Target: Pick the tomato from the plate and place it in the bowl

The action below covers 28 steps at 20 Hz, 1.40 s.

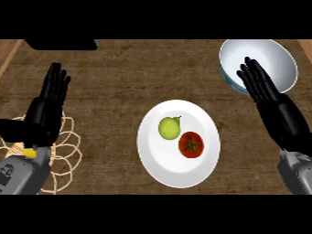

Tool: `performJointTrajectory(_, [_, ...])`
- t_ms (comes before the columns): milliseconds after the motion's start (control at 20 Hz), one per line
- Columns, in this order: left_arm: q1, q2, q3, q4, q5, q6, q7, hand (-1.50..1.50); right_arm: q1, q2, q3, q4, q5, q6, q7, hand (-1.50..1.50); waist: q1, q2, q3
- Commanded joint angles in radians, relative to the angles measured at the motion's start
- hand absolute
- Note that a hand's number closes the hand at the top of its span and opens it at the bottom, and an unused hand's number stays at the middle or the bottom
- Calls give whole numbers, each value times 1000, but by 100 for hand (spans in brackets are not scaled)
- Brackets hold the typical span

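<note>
A red tomato [190, 144] lies on the white plate [159, 170] in the middle of the counter, just right of a yellow-green pear [169, 127]. The pale blue bowl [280, 57] stands at the back right. My right hand [274, 101] is open with straight fingers pointing away, to the right of the plate; its fingertips overlap the bowl's near rim. My left hand [42, 112] is open too, fingers straight, far left of the plate. Neither hand touches the tomato.
A woven basket [69, 151] lies under my left forearm, with a small yellow object [29, 153] by the wrist. A dark object [61, 44] sits at the back left edge. Wooden strips border the counter at both sides.
</note>
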Motion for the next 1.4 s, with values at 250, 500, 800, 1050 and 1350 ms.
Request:
performJointTrajectory(250, [-27,164,18,22,-170,43,109,0,88,-11,-62,138,-162,344,-325,150,4,-3,13])
performJointTrajectory(500, [5,133,-21,6,-173,37,153,0,175,61,-235,344,-12,82,-598,-150,0,-3,12])
performJointTrajectory(800, [-26,116,-5,23,-200,26,185,0,283,-60,-145,230,238,71,-724,-150,-14,-9,8])
performJointTrajectory(1050, [-18,98,-22,0,-234,56,211,0,297,-186,-98,30,363,37,-450,-150,-20,-12,5])
performJointTrajectory(1350, [-16,127,6,-51,-213,21,248,0,248,-255,18,-151,570,34,-83,-150,-7,-15,4])
